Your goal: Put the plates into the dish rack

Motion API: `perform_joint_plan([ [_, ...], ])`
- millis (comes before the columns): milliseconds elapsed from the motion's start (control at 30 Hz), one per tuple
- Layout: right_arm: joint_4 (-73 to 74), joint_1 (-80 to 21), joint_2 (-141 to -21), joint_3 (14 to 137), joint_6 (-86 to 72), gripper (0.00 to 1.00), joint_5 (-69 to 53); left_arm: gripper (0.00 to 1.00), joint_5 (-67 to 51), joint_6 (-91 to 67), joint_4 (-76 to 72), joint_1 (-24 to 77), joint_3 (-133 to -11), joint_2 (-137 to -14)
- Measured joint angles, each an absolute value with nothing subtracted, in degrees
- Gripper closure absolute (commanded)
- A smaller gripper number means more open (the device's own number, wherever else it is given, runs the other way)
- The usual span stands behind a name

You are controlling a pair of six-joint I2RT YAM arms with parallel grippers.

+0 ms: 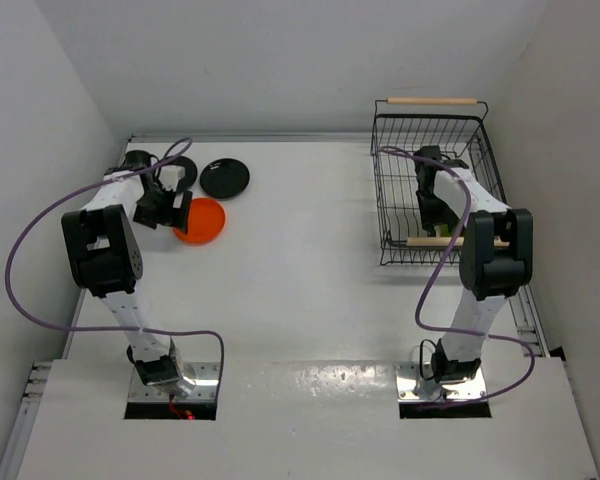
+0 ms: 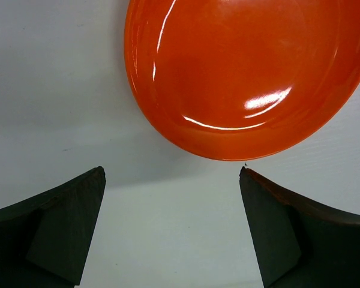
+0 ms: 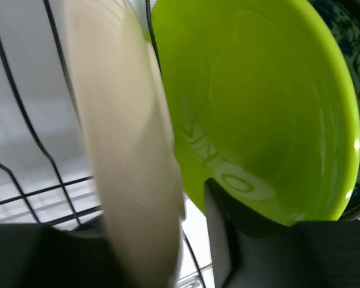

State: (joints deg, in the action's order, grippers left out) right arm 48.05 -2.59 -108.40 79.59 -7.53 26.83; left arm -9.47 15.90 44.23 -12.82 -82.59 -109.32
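The glossy orange-red round plate [image 2: 240, 78] lies flat on the white counter [image 1: 300, 250], just ahead of our left hand [image 2: 172, 180]. Its jaws stand wide, placed, we judge, to close on the near rim. Our right hand [image 3: 138, 240] is inside the black wire dish rack [image 1: 398, 200], and a cream plate [image 3: 126, 150] stands on edge between its jaws beside a lime-green plate [image 3: 258, 108]. We cannot tell whether it grips.

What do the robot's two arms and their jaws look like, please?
The left arm and right arm match: white tubular links joined by chunky black housings, each with a looping purple cable running along it. In the left wrist view, the jaws are dark, matte, wedge-shaped blocks.
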Motion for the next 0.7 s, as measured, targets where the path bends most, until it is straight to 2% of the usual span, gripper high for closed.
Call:
perform_joint_plan([
  [133, 48.1, -2.1, -108.2, 79.7, -7.4, 0.52, 26.8, 0.02, -9.8, 16.2, 43.6, -12.9, -82.6, -110.6],
  [667, 48.9, -0.9, -103.1, 82.2, -7.1, 0.54, 28.3, 0.02, -10.0, 16.7, 42.9, -12.9, -82.3, -111.8],
  [700, 49.1, -0.9, -103.1, 82.2, -7.1, 0.54, 28.3, 0.04, -10.2, 16.7, 42.8, -12.9, -82.3, -111.8],
])
